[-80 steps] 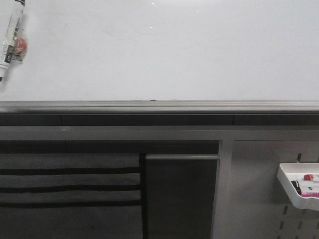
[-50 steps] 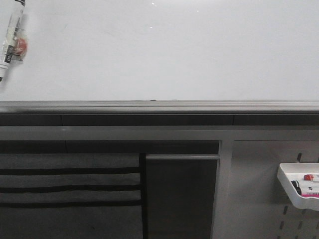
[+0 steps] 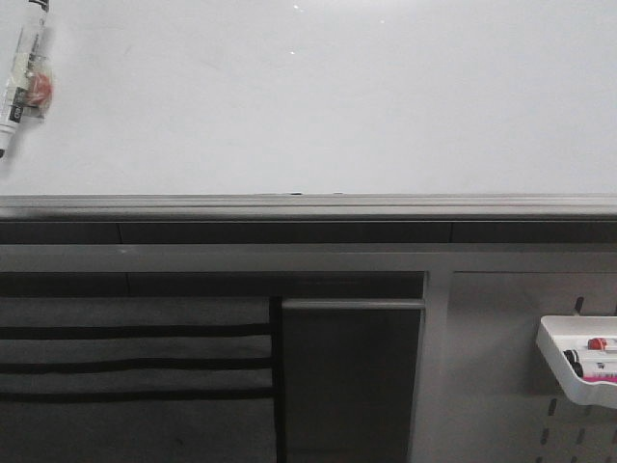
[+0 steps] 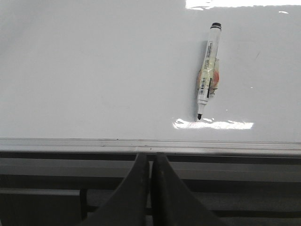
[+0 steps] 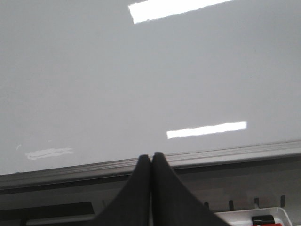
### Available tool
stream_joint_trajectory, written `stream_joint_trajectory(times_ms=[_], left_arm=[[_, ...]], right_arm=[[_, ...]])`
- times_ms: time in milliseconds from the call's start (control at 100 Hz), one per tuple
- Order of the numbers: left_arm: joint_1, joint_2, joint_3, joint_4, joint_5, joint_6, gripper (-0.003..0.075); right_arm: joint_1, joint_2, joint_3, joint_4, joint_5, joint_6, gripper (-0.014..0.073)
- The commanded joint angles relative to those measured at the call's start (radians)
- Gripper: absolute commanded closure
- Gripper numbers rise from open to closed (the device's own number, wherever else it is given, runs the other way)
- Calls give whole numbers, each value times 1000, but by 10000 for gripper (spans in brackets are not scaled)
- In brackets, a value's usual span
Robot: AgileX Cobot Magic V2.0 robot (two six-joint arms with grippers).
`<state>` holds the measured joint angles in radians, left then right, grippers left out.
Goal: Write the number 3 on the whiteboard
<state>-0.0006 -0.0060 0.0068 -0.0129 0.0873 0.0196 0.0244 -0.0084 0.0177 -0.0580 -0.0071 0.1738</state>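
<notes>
Lying flat and glossy across the far half of the front view, whiteboard [image 3: 318, 106], bare of writing, with grey edge rail [image 3: 308, 204] running along its near side. No number 3 drawn anywhere on the white surface in any view. Resting on the board at its far left, marker [image 3: 21, 72], white-barrelled, black tip pointing toward the near edge, a small reddish patch taped at mid-barrel; same marker seen whole in the left wrist view [image 4: 208, 70], tilted slightly, tip near a bright reflection. Hanging on the grey pegboard panel [image 3: 501, 386] at the near right, white tray [image 3: 578, 367] holding a few markers, one with a red cap. Below the rail on the left, dark shelving with black horizontal strips [image 3: 135, 362].

Left tool [image 4: 150, 160] pressed together, dark fingers [image 4: 136, 188] touching with only a thin seam between, holding nothing, hovering just short of the edge rail and well apart from the marker. Right tool [image 5: 150, 162] likewise closed up tight and empty, tips just over the rail, tray corner showing beside it.
</notes>
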Motion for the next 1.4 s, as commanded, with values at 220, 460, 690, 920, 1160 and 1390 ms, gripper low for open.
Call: stream_joint_trajectory(times_ms=[220, 460, 690, 920, 1160, 1390], left_arm=[[1, -31, 2, 0, -73, -6, 738], [1, -31, -3, -47, -137, -9, 738], [1, -24, -185, -44, -34, -9, 738], [1, 116, -511, -44, 298, 39, 738], [1, 264, -680, -44, 443, 86, 738], [1, 275, -673, -44, 445, 86, 738]], right_arm=[[-6, -22, 20, -49, -85, -17, 668], [-6, -22, 20, -49, -113, -17, 668], [0, -18, -125, -11, -1, 8, 668], [0, 107, -395, -11, 279, -10, 668], [0, 252, -568, -11, 355, -25, 668], [0, 256, -570, -11, 286, -25, 668]])
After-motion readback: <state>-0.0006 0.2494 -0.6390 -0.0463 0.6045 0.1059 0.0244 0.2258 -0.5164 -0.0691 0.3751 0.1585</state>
